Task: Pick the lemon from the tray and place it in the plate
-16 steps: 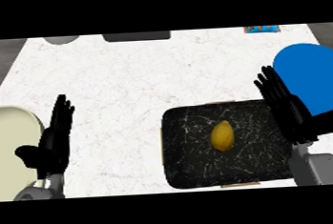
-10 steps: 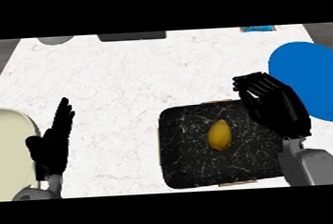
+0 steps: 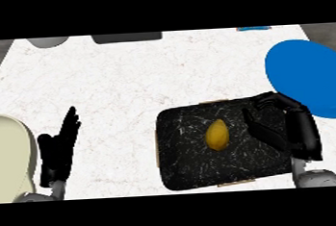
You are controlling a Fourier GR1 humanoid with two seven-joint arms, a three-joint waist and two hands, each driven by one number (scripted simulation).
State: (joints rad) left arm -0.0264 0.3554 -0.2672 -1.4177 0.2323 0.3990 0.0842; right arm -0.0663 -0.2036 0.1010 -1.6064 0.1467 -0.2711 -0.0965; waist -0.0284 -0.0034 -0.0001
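A yellow lemon [image 3: 217, 135] lies near the middle of a black speckled tray [image 3: 184, 160] at the lower right of the counter. A blue plate [image 3: 308, 76] sits at the right edge, just beyond the tray's far right corner. My right hand [image 3: 289, 128] hovers over the tray's right side, fingers curled with the thumb pointing toward the lemon, a small gap apart from it and holding nothing. My left hand [image 3: 59, 149] rests open at the lower left, fingers up.
A cream plate [image 3: 8, 159] lies at the left edge beside my left hand. At the counter's far edge are a grey round object [image 3: 47, 42], a dark flat object [image 3: 126, 37] and a small blue item [image 3: 254, 28].
My right hand moved left and down, off the blue plate and over the tray's right side, and its fingers curled. The left hand barely shifted. The lemon has not moved.
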